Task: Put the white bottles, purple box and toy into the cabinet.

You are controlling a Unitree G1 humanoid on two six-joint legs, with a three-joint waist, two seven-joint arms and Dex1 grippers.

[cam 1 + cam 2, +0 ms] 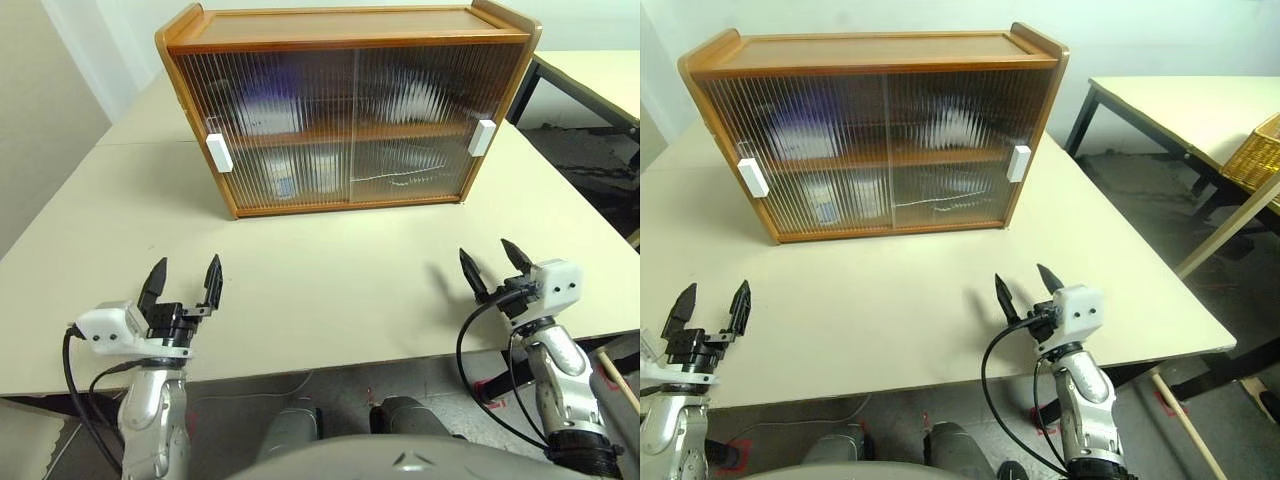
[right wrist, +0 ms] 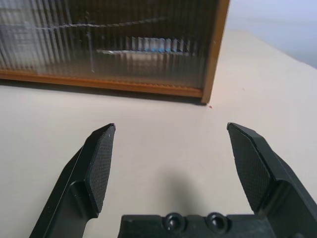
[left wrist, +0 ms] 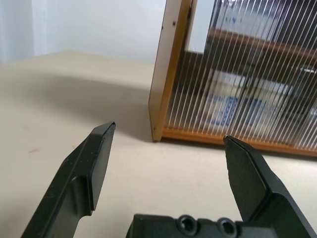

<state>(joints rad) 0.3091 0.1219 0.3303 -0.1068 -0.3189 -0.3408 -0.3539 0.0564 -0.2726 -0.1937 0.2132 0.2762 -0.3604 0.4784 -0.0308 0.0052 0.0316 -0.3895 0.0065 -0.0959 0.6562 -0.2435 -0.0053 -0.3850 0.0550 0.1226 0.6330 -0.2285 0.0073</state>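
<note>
A plain test room or lab: bare white walls, a beige worktop (image 1: 300, 300) bearing a lone wooden cabinet (image 1: 345, 110), a second black-legged worktop (image 1: 1180, 105) beside it, a wicker basket (image 1: 1255, 155), taped marks on the grey floor (image 1: 1140, 190).

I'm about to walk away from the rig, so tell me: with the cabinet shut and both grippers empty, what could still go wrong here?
1. Both sliding doors of the cabinet look closed, and the things behind the ribbed panels are only blurs, so the contents cannot be checked.
2. The left gripper and right gripper stand open above the table, near its front edge; a careless pull-back could knock it.
</note>
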